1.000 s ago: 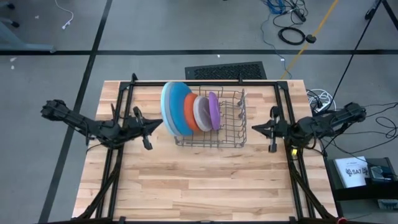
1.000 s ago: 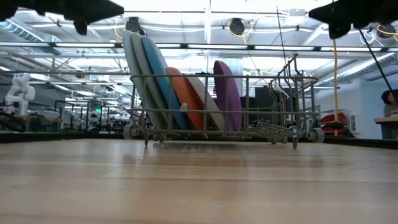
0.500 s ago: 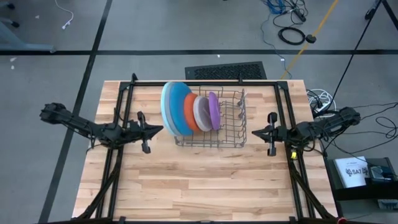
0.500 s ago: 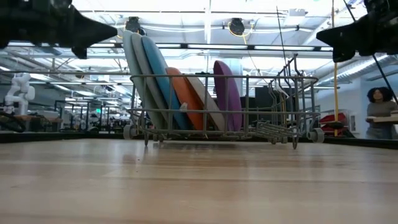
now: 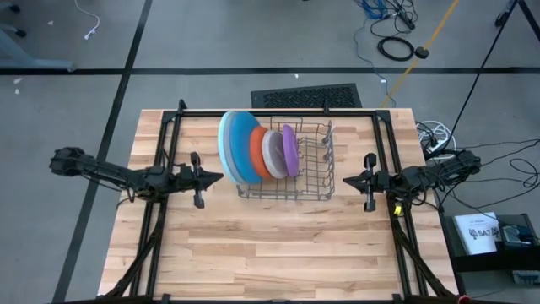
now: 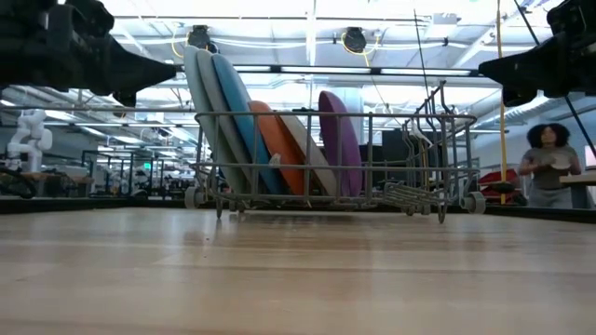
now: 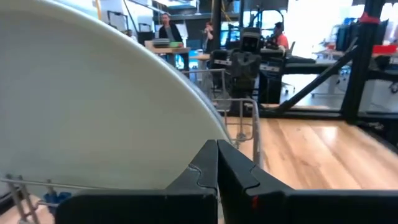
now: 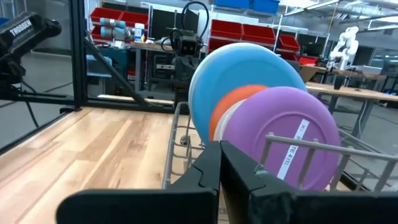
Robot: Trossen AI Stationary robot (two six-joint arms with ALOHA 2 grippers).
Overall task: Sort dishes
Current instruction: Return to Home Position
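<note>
Both tools are clenched shut and empty: left tool (image 5: 221, 176) and right tool (image 5: 344, 180) hover either side of the dish rack (image 5: 314, 169) mid-worktop (image 5: 270, 245), with the plates (image 5: 251, 152) standing in it. Only the right wrist view shows the label (image 8: 293, 149) on the purple plate (image 8: 311, 118), and the low view catches a person (image 6: 549, 163) behind.

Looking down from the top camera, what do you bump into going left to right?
Left gripper, big blue round plastic plates, small orange plastic plate, off-white plastic plate, purple plastic plate, bare end of grey wire dish rack, right gripper.
</note>
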